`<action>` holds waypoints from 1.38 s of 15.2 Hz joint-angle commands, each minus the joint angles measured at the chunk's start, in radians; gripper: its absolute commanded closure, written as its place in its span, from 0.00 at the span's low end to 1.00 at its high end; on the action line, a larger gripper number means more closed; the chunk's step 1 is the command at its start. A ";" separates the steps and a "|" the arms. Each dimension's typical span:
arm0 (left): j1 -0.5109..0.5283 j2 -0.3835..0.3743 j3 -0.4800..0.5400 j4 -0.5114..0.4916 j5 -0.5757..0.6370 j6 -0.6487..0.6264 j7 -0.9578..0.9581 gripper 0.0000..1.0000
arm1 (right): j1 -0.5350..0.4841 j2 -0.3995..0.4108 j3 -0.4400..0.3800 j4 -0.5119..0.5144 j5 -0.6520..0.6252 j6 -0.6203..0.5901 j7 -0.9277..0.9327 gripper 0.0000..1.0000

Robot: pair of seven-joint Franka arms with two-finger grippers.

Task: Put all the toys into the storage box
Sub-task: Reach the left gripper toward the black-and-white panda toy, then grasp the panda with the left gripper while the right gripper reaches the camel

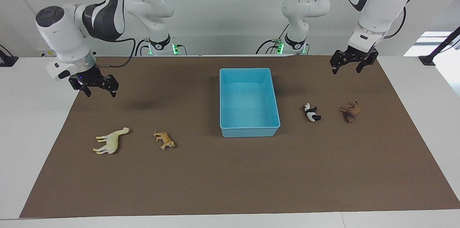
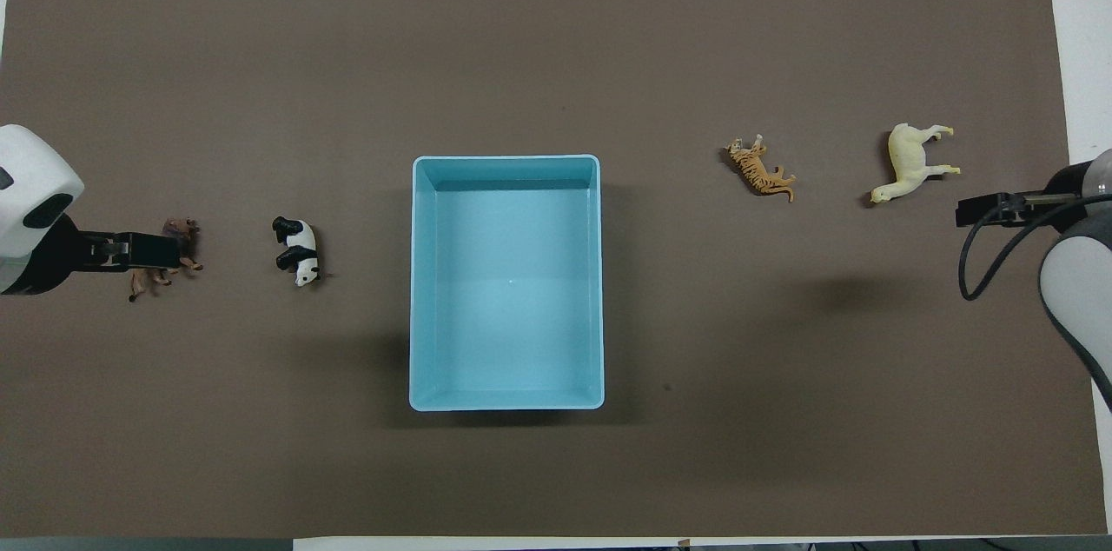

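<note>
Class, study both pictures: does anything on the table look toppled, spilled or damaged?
All four plastic animal figurines lie on their sides on the brown mat: pale yellow long-necked one, orange striped tiger, black-and-white panda, brown lion. The light blue rectangular tray sits upright, empty.

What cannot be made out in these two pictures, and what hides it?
Lion: overhead view, body partly covered by the raised left gripper.
Right gripper: overhead view, seen edge-on, so the spread of its jaws is unreadable there.
Left arm and right arm: facing view, upper links cut by the top edge.
Panda: face too small in both views.
</note>
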 commanded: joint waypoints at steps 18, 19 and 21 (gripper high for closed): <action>-0.004 0.153 -0.002 -0.194 -0.032 0.382 0.001 0.00 | -0.023 0.075 0.004 0.020 0.008 0.096 0.009 0.00; -0.006 0.175 -0.003 -0.211 -0.032 0.433 -0.002 0.00 | -0.021 0.075 0.004 0.021 0.008 0.093 0.008 0.00; -0.053 0.233 -0.003 -0.219 -0.032 0.493 -0.033 0.00 | -0.021 0.073 0.004 0.026 0.008 0.091 0.005 0.00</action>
